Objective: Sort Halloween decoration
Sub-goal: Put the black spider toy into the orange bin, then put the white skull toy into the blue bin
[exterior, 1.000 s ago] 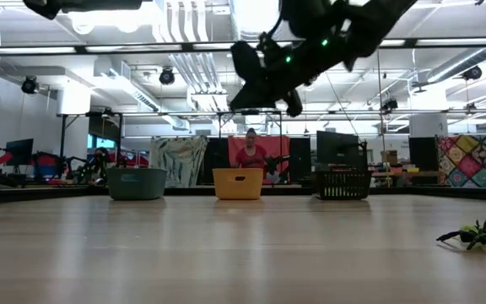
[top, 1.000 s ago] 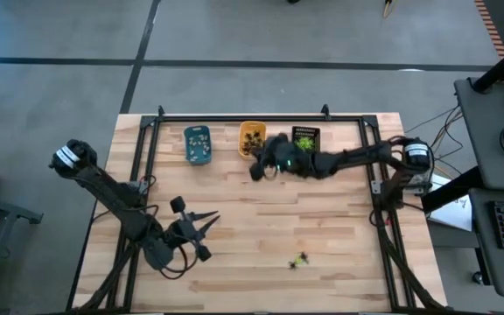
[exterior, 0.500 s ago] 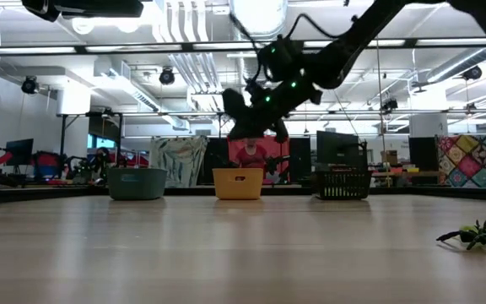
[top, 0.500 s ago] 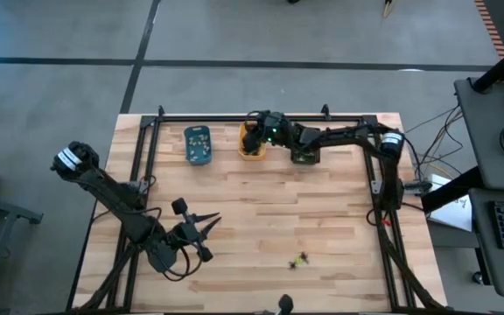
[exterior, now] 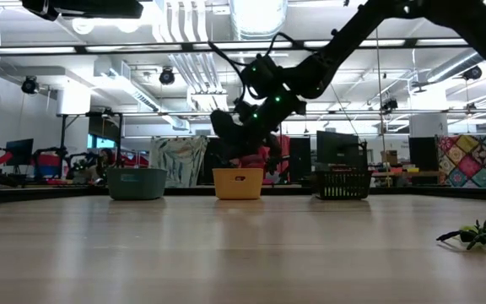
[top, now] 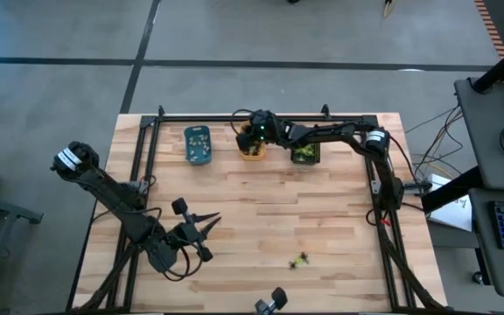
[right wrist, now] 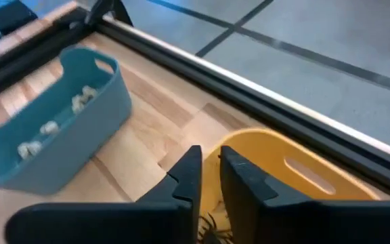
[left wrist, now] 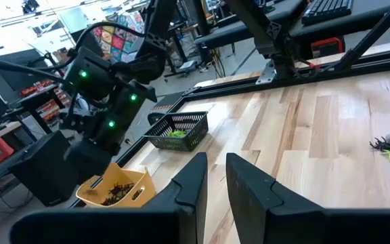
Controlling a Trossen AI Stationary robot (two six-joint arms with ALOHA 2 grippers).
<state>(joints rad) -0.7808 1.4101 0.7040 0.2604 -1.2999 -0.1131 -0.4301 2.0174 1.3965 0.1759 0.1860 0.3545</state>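
Along the desk's far edge: blue tray [top: 198,144] holds pale figures, orange tray [top: 252,153] black ones, black basket [top: 305,154] yellow-green ones. Right tool [right wrist: 208,177] above orange tray, slightly parted, empty. Left tool [left wrist: 215,177] near-left, barely parted, empty. Loose spiders [top: 299,260] near-right.

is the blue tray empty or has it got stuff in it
Not empty. The blue tray holds several pale whitish figures on its floor, seen in the right wrist view and as light specks from above.
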